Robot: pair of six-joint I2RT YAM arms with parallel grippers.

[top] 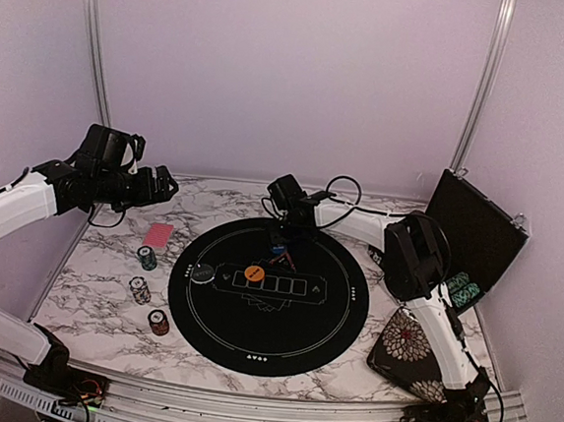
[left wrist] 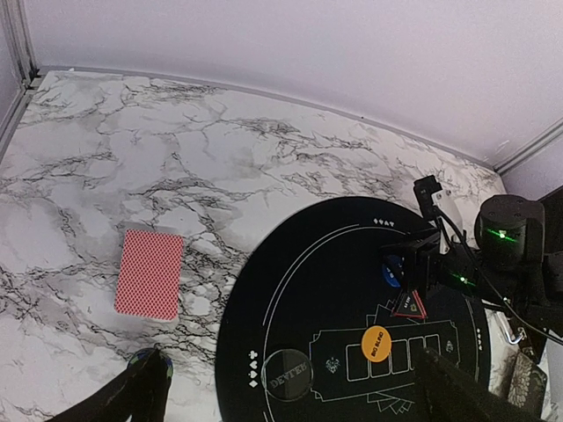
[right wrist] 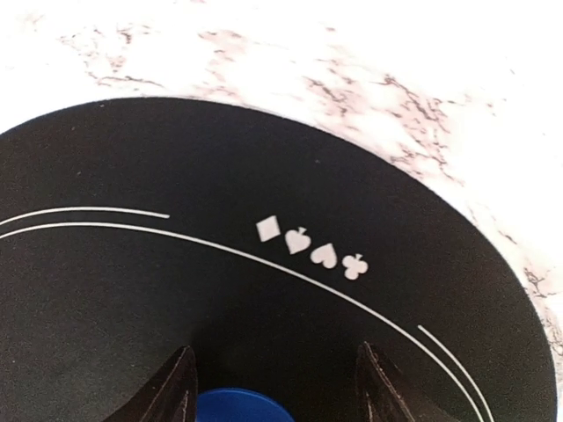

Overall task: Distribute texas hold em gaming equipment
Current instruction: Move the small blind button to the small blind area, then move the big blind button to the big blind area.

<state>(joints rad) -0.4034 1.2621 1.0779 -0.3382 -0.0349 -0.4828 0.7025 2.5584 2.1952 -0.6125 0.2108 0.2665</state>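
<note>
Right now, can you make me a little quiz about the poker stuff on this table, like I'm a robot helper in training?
1. Which disc sits between the fingers of the right gripper? A orange, B blue, C black.
2. True or false: the card deck lies on the round mat.
3. How many chip stacks stand on the marble table left of the mat?

Key:
1. B, the blue disc.
2. False: it lies on the marble, left of the mat.
3. Three.
</note>
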